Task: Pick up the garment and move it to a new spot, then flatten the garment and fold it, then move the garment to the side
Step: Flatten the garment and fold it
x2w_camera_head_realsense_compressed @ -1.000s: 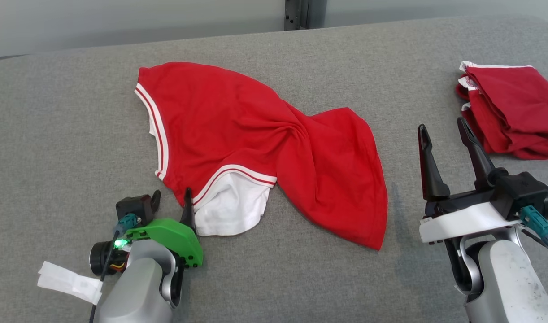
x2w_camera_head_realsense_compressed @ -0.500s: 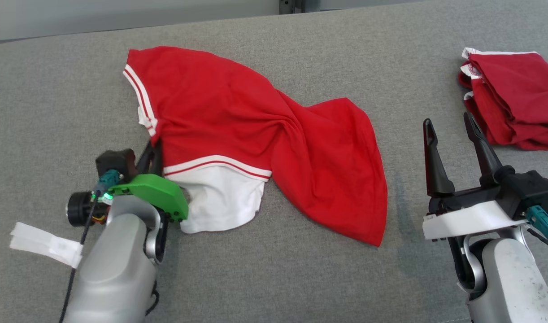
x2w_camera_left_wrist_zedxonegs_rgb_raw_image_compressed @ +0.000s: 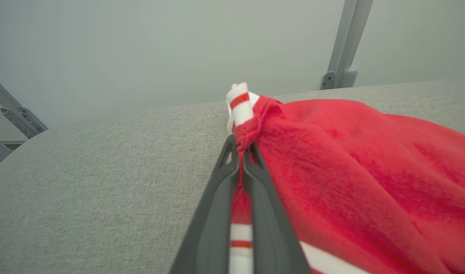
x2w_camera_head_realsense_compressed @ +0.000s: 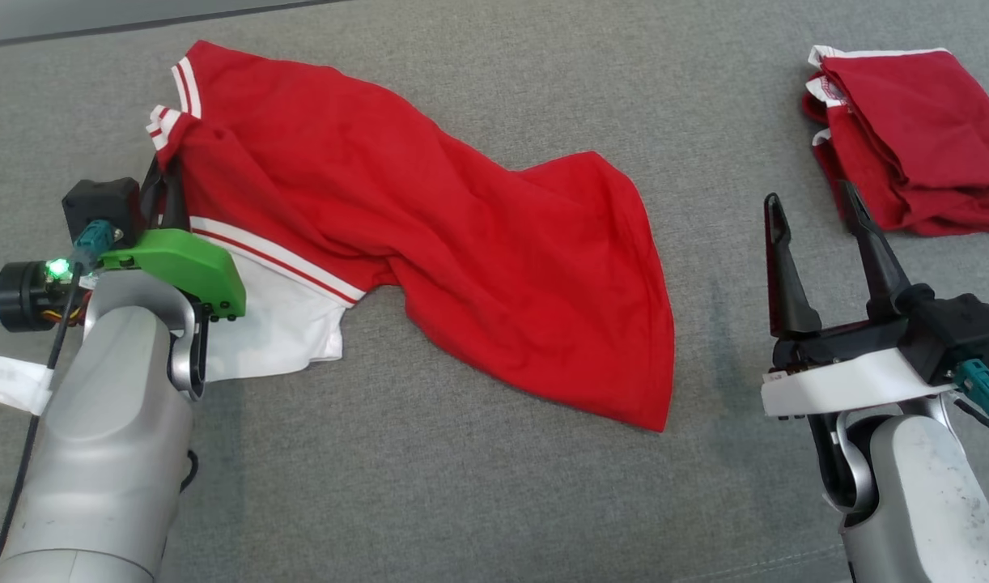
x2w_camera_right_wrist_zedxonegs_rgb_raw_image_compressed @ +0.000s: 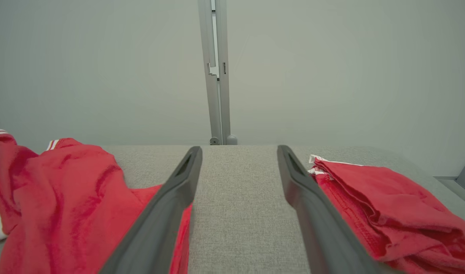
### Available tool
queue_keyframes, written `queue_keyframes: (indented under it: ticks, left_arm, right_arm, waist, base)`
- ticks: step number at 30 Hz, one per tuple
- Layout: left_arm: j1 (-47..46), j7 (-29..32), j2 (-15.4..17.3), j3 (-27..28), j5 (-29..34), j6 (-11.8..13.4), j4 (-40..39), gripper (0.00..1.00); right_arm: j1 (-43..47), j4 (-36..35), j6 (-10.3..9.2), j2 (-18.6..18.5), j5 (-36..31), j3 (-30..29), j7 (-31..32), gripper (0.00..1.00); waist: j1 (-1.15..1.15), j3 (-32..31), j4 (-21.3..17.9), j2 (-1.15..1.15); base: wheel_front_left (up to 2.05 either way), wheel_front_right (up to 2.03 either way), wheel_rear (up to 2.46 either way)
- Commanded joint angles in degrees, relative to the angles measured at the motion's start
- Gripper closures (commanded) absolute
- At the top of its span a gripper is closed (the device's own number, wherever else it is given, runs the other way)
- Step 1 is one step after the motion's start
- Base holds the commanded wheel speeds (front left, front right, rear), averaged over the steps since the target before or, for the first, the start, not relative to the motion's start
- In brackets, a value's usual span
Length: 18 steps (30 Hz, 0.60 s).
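On the grey fabric table [x2w_camera_head_realsense_compressed: 462, 502], centre-left, lies the red garment [x2w_camera_head_realsense_compressed: 430, 210], crumpled and twisted, not flat. It runs from the far left down toward the middle, with the hem end fanned out toward the near right. There is white-and-red striped trim [x2w_camera_head_realsense_compressed: 185, 77] at its far left edge. A white panel [x2w_camera_head_realsense_compressed: 276, 324] pokes out at the near left, below a second striped band.

Left tool [x2w_camera_left_wrist_zedxonegs_rgb_raw_image_compressed: 241, 148]: fingers pressed together, pinching the garment's left edge. The left wrist view shows red cloth squeezed between the two dark fingers, and a bunched striped cuff [x2w_camera_left_wrist_zedxonegs_rgb_raw_image_compressed: 240, 101] sticks up past the tips. The pinched corner looks slightly raised off the table, though that is hard to be sure of. The rest of the cloth lies on the surface.

Right tool [x2w_camera_head_realsense_compressed: 810, 198]: fingers spread wide with nothing between them. It is at the near right, apart from the garment's hem, pointing away from the robot. The right wrist view shows bare table between its fingers.

A folded red pile [x2w_camera_head_realsense_compressed: 907, 138] with white edging sits at the far right, well apart from the garment and just beyond the right tool's tips. A pale grey wall [x2w_camera_right_wrist_zedxonegs_rgb_raw_image_compressed: 103, 57] is behind the table, with a metal post [x2w_camera_right_wrist_zedxonegs_rgb_raw_image_compressed: 216, 76] at the far edge.
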Motion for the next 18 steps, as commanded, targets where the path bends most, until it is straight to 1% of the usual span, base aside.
queue_keyframes:
  ticks: [1, 2, 3, 4, 5, 9, 14, 18]
  left_arm:
    - [-1.23, -0.15, 0.61, 0.2, 0.25, -0.36, 0.82, 1.0]
    - [-1.65, -0.15, 0.81, 0.28, 0.18, -0.58, 1.41, 0.93]
    - [-1.94, -0.16, 1.07, 0.35, 0.16, -0.84, 1.92, 0.65]
    - [-2.05, -0.15, 1.23, 0.49, -0.07, -1.4, 2.34, 0.34]
    - [-2.18, -0.16, 1.35, 0.77, -0.46, -1.71, 2.33, 0.0]
    - [-0.85, -0.16, 1.87, 2.08, -0.6, -2.3, 0.26, 0.0]
    - [3.22, -0.16, 1.41, 3.6, -0.28, -3.11, -5.63, 0.0]
    - [8.33, -0.15, 0.02, 4.4, 0.41, -3.31, -11.53, 0.0]
  right_arm:
    - [-0.4, -0.05, -0.04, 0.06, -0.13, -0.64, -0.33, 0.0]
    - [-0.37, -0.14, -0.04, 0.07, -0.12, -1.11, -0.48, 0.0]
    - [-0.19, -0.13, -0.04, 0.12, -0.09, -1.64, -0.57, 0.0]
    - [0.03, -0.13, -0.04, 0.16, -0.06, -2.28, -0.67, 0.0]
    - [0.24, -0.08, -0.04, 0.18, 0.08, -2.99, -0.7, 0.0]
    - [1.73, 0.12, -0.04, 0.15, -0.23, -5.75, -1.0, 0.0]
    - [3.8, 0.91, -0.04, -0.62, -0.49, -9.45, -0.13, 0.0]
    - [5.1, 2.66, -0.04, -1.24, 0.01, -8.91, 1.64, 0.0]
  waist:
    - [0.0, 1.2, -1.55, 0.0]
    - [0.0, 1.29, -1.8, 0.0]
    - [0.0, 1.31, -1.94, 0.0]
    - [0.0, 1.27, -2.03, 0.0]
    - [0.0, 1.16, -2.01, 0.0]
    - [0.0, 0.04, -1.03, 0.0]
    - [0.0, -2.44, 1.19, 0.0]
    - [0.0, -4.94, 2.91, 0.0]
  base:
    - [0.0, 0.0, 0.0]
    - [0.0, 0.0, 0.0]
    - [0.0, 0.0, 0.0]
    - [0.0, 0.0, 0.0]
    - [0.0, 0.0, 0.0]
    - [0.0, 0.0, 0.0]
    - [0.0, 0.0, 0.0]
    - [0.0, 0.0, 0.0]
